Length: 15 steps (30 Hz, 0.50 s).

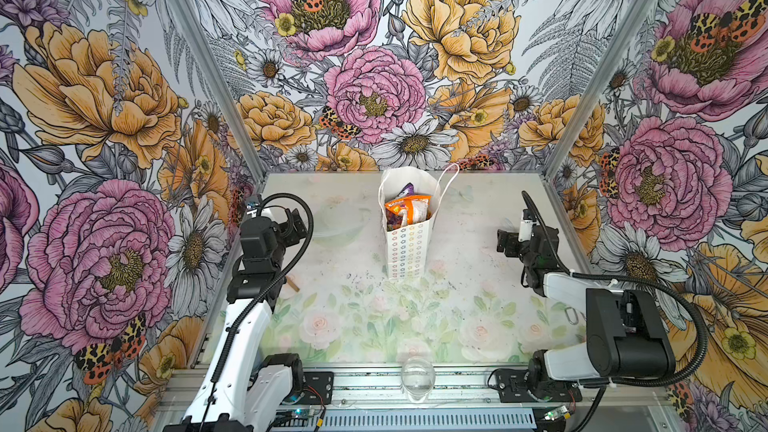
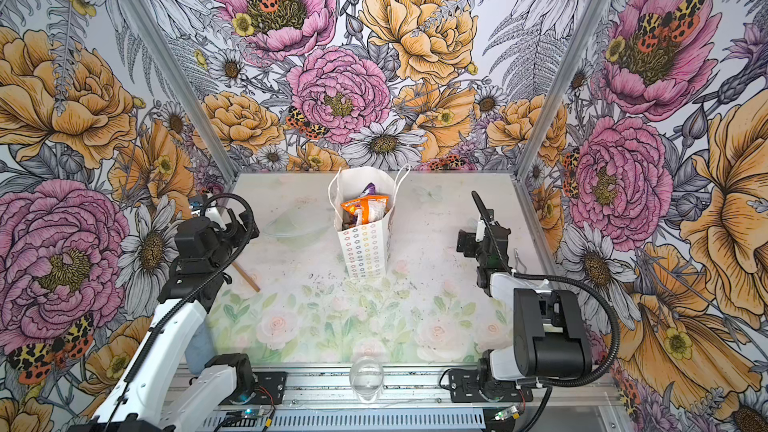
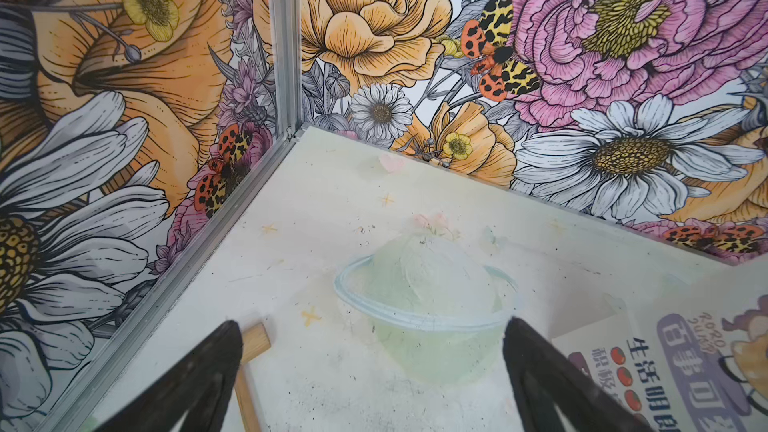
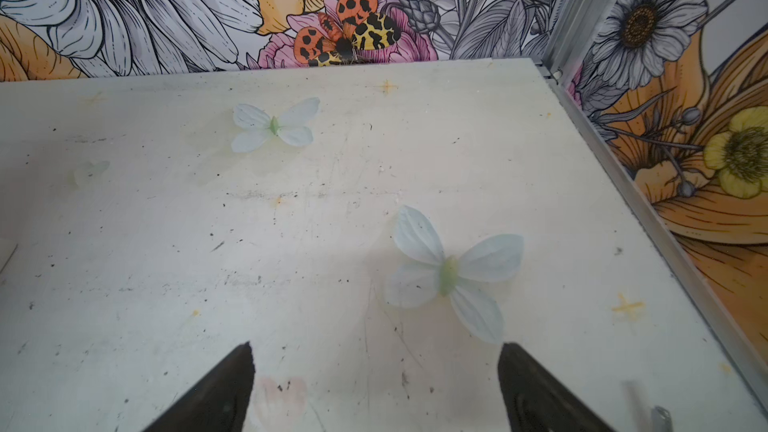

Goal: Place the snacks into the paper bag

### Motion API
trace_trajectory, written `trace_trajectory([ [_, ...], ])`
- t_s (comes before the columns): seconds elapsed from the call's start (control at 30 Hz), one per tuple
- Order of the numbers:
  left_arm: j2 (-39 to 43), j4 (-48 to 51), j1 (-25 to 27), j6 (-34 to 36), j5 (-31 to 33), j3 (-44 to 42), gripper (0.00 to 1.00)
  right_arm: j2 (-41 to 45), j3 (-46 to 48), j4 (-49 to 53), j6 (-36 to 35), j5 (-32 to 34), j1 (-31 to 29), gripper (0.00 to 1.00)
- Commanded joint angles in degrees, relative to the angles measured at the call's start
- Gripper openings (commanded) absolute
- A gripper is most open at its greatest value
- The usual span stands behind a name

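Two end effectors hang above the bench (image 1: pixel 457 297) and hold nothing: the left end effector (image 3: pixel 372 328) has its fingers wide apart, and so does the right end effector (image 4: pixel 376 351). Between them, well apart from both, the white paper bag (image 1: pixel 409 247) stands upright near the back of the bench. Its top is open and the snacks (image 1: pixel 405 206), shiny orange and purple, sit inside it.
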<state>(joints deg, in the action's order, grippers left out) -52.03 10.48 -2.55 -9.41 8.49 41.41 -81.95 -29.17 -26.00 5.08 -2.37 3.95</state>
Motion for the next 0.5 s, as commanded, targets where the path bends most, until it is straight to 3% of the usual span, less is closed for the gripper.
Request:
trace_trajectory([
  [0.0, -0.83, -7.1, -0.7, 2.92, -0.52, -2.15, 0.99, -0.44, 0.32, -6.24, 1.5, 2.55, 0.09, 0.93],
  [0.13, -2.18, -14.27, -1.02, 4.38, 0.32, -6.09, 0.99, -0.72, 0.55, -7.35, 2.55, 5.49, -0.08, 0.93],
  [0.23, -3.33, -22.27, -1.47, 5.43, -0.4, -10.2, 0.99, -2.5, 3.84, -15.66, 2.01, 6.27, -0.22, 0.93],
  [0.47, -8.93, -32.43, -2.52, 6.37, -1.47, -14.26, 0.99, -4.01, 3.75, -16.43, 0.72, 8.15, -1.98, 0.93],
])
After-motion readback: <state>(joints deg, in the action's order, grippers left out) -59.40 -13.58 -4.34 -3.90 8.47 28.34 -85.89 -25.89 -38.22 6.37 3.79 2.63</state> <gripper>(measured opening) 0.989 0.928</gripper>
